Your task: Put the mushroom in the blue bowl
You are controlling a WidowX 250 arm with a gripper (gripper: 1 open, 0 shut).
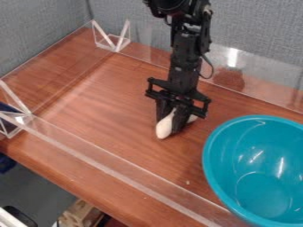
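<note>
In the single camera view, the black robot arm (183, 44) comes down from the top centre of the frame, pointing steeply downward at the reddish-brown wooden surface (95, 102). Its fingers (172, 120) are drawn in narrow and pinch the mushroom (167, 127), whose cream-white stem shows between and below them, its lower end touching or just above the wood; the cap is hidden. This sits near the middle of the frame. The blue bowl (254, 168), glossy and teal, rests at the lower right, near the mushroom but apart from it. Clear acrylic walls (71, 142) border the surface, with a clear bracket (110, 37) at the upper left.
</note>
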